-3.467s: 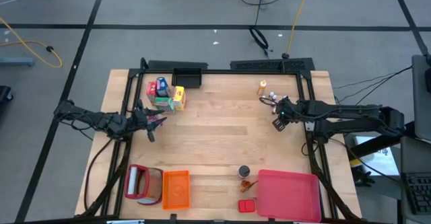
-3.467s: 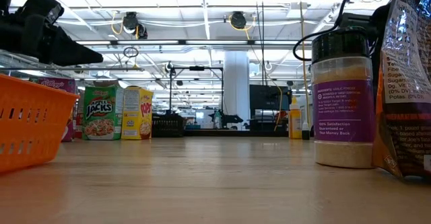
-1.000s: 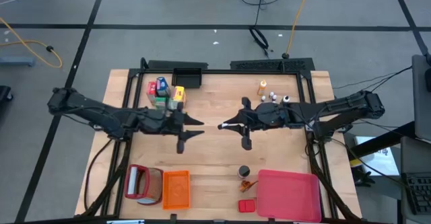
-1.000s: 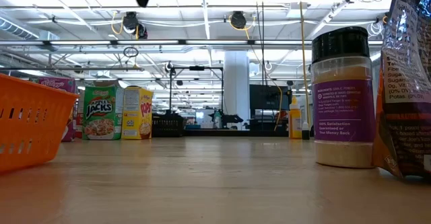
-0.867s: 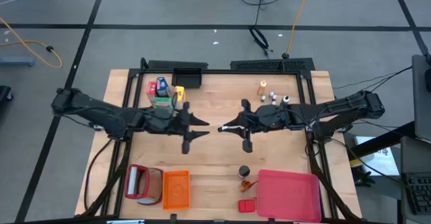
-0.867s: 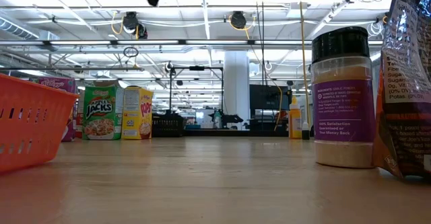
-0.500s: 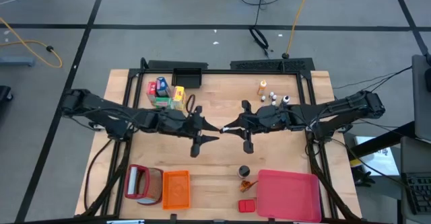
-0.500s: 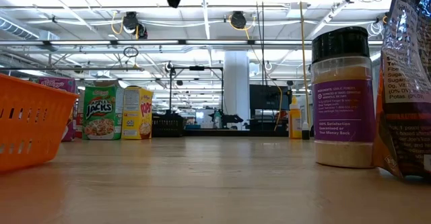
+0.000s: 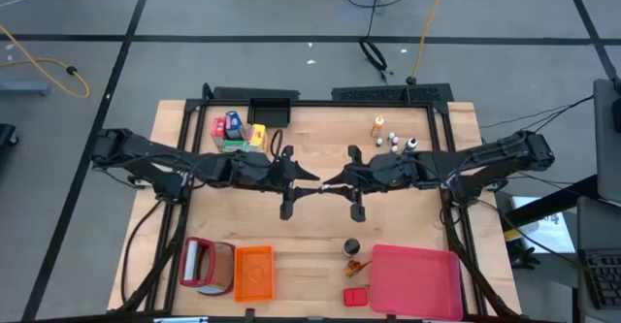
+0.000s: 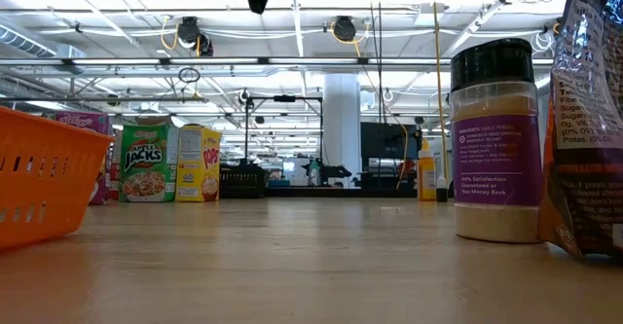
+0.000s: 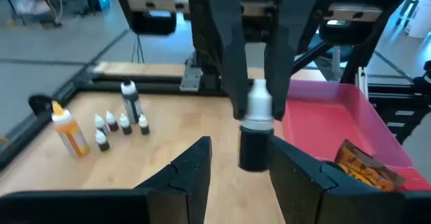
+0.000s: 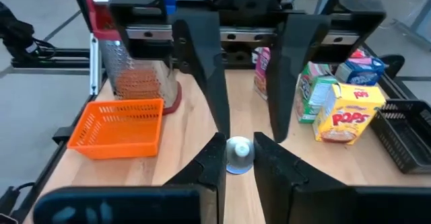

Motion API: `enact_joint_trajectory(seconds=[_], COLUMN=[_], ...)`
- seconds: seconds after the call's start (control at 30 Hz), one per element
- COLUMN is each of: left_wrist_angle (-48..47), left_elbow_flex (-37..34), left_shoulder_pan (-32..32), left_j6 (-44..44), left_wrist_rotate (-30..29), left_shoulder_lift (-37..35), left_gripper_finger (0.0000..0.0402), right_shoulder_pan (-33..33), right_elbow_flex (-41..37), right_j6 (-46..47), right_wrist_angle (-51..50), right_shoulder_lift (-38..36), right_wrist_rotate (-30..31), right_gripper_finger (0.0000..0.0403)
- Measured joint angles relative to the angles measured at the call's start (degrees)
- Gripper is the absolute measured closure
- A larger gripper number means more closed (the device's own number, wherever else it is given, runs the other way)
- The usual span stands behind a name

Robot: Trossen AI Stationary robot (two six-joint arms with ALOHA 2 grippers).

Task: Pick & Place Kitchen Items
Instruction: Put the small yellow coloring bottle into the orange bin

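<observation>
A small bottle (image 11: 254, 140) with a white cap and dark body is held in the air over the table's middle (image 9: 316, 184). My right gripper (image 12: 238, 143) is shut on it, reaching in from the right (image 9: 328, 183). My left gripper (image 11: 240, 148) is open and faces it from the left (image 9: 303, 179), one finger on either side of the bottle's dark end. I cannot tell whether they touch. Cereal boxes (image 9: 236, 136) stand at the far left. An orange bottle (image 9: 377, 126) and tiny bottles (image 9: 396, 141) stand at the far right. A dark-capped jar (image 9: 351, 248) stands near the front. My right gripper pinches the bottle between its two fingers at the white cap end (image 11: 258, 106). The fingers (image 11: 225, 62) come level from the table's right and lie along the bottle. The bottle is lifted clear, and its dark end (image 11: 254, 153) points toward my left gripper.
A pink-red tray (image 9: 415, 279), a red box (image 9: 355, 296) and a brown bag (image 9: 357, 265) sit at the near right. An orange crate (image 9: 253, 270) and a grater on a red plate (image 9: 201, 263) sit at the near left. A black basket (image 9: 272, 110) is at the far edge.
My left gripper has travelled toward the table's right, closing the distance until its fingers reach the bottle held by my right gripper. The right gripper and the bottle have moved up and toward the table's middle.
</observation>
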Motion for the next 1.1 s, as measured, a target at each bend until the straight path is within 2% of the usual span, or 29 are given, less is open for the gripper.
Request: enact_joint_trajectory(seconds=[0.27,0.93,1.03,1.1], left_wrist_angle=[-0.12,5.29,5.02,5.1], left_elbow_flex=[0.0,-0.04,-0.07,-0.07], left_shoulder_pan=[0.04,0.6,0.59,0.59], left_j6=[-1.01,-1.99,-1.93,-1.92], left_wrist_rotate=[2.77,4.36,4.35,4.42], left_shoulder_lift=[0.04,4.0,4.02,4.02], left_gripper_finger=[0.0256,0.0257,0.0268,0.0289], right_shoulder_pan=[0.11,0.09,0.09,-0.01], right_elbow_flex=[0.0,0.04,0.02,0.02], right_j6=[-0.71,-1.71,-1.72,-1.72], right_wrist_angle=[0.15,1.49,1.25,1.46], right_shoulder_lift=[0.0,1.37,1.4,1.38], right_wrist_rotate=[0.32,0.35,0.32,0.32], right_gripper_finger=[0.0358,0.0358,0.0358,0.0358])
